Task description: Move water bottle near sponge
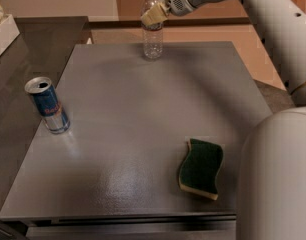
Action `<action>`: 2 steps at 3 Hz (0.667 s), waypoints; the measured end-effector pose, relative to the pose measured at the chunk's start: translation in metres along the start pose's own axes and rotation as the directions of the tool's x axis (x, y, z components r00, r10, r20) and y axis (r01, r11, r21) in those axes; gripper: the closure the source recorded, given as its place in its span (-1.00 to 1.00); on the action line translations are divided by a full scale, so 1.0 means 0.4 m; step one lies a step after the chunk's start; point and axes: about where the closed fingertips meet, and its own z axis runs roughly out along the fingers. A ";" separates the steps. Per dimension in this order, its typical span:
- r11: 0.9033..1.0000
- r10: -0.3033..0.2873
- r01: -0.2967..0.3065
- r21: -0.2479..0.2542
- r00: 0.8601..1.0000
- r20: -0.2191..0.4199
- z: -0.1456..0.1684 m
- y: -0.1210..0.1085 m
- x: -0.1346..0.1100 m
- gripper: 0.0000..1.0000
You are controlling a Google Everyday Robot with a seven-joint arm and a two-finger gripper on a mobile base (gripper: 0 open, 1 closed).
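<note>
The water bottle is clear and ribbed with a white cap. It stands upright at the far edge of the grey table, near the middle. My gripper reaches in from the upper right and sits against the bottle's upper part, just below the cap. The sponge has a dark green top over yellow foam. It lies flat near the table's front right corner, far from the bottle.
A blue-and-silver drink can stands upright near the table's left edge. My white arm crosses the upper right, and the robot's body covers the lower right. A darker counter adjoins at the far left.
</note>
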 end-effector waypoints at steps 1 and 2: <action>1.000 0.003 -0.003 -0.009 1.000 -0.003 -0.096 0.049 0.008 1.00; 0.999 0.015 -0.016 -0.038 1.000 -0.012 -0.200 0.125 0.030 1.00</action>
